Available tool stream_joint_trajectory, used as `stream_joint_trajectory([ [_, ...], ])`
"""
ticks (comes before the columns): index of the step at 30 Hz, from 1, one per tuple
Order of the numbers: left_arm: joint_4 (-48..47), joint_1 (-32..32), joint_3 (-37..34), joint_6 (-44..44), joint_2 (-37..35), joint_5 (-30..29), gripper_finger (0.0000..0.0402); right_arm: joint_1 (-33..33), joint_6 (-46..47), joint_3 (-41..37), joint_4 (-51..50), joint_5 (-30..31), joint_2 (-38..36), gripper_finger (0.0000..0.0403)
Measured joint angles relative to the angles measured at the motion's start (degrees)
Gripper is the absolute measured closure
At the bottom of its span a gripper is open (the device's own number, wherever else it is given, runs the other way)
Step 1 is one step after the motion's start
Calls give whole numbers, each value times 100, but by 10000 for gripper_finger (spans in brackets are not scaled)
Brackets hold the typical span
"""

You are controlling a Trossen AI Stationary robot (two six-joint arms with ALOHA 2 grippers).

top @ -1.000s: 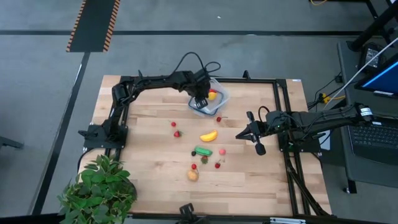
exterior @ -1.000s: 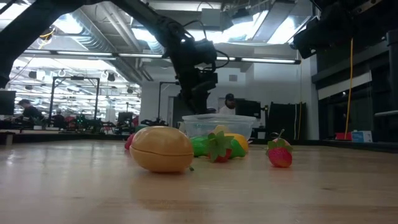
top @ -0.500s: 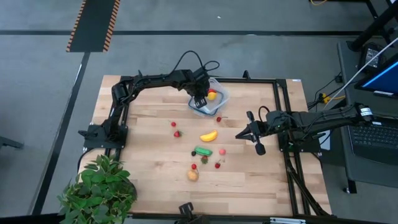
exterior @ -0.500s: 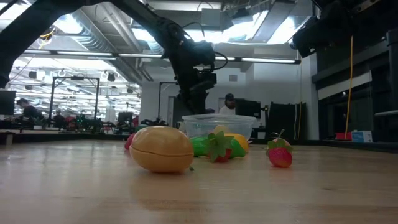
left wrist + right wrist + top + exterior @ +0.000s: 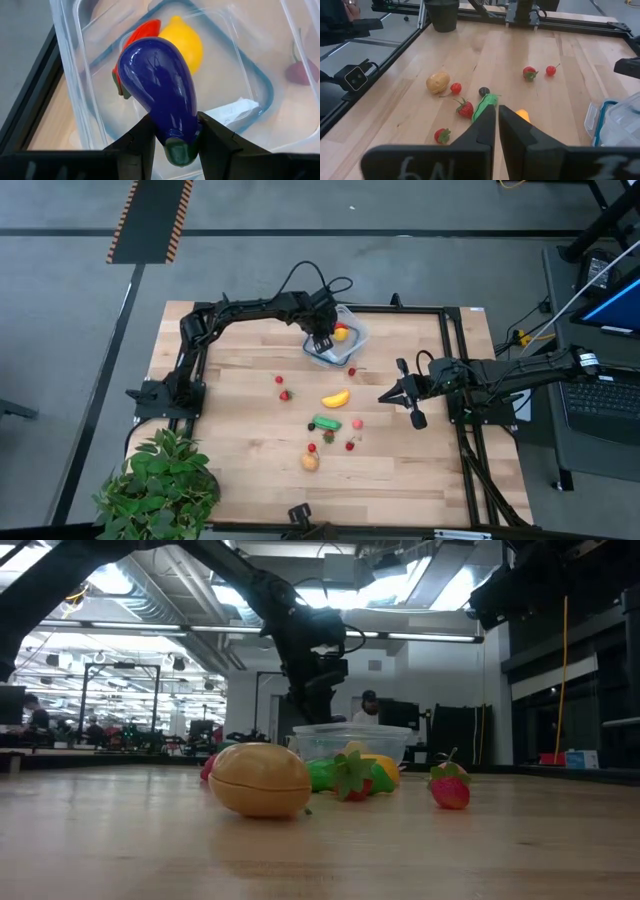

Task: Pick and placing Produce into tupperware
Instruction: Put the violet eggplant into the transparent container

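The clear tupperware (image 5: 358,340) stands at the table's far middle and holds a yellow lemon (image 5: 186,42) and a red pepper (image 5: 142,36). My left gripper (image 5: 175,131) hangs over it, shut on a purple eggplant (image 5: 157,85). More produce lies on the wood nearer the front: a banana (image 5: 336,399), a cucumber (image 5: 327,422), a potato (image 5: 311,462) and small red berries (image 5: 285,394). My right gripper (image 5: 383,398) waits shut above the table, right of the banana. My left gripper pinches the eggplant between its two fingers at the narrow stem end (image 5: 176,134), just above the green cap. The fingers slant steeply down from the table's left side. The eggplant's round end points away from the fingers, over the tupperware's inside, clear of the table.
A leafy potted plant (image 5: 160,485) stands at the near left corner. A black metal frame (image 5: 450,360) runs along the table's right and far edges. In the low view the potato (image 5: 260,778) and a strawberry (image 5: 450,786) lie in front of the tupperware (image 5: 352,738).
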Motion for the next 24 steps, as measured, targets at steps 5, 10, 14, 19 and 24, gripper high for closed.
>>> stream_joint_trajectory([
  [5,66,21,0,-4,83,23,292,0,-3,0,7,0,0,377],
  [10,126,31,4,-4,247,49,292,-1,-4,0,7,0,0,377],
  [14,128,31,4,0,269,61,292,-2,-10,0,9,0,0,377],
  [19,128,29,4,20,269,66,292,-1,-19,0,9,0,0,377],
  [24,126,29,4,33,269,316,292,-1,-17,0,9,0,0,377],
])
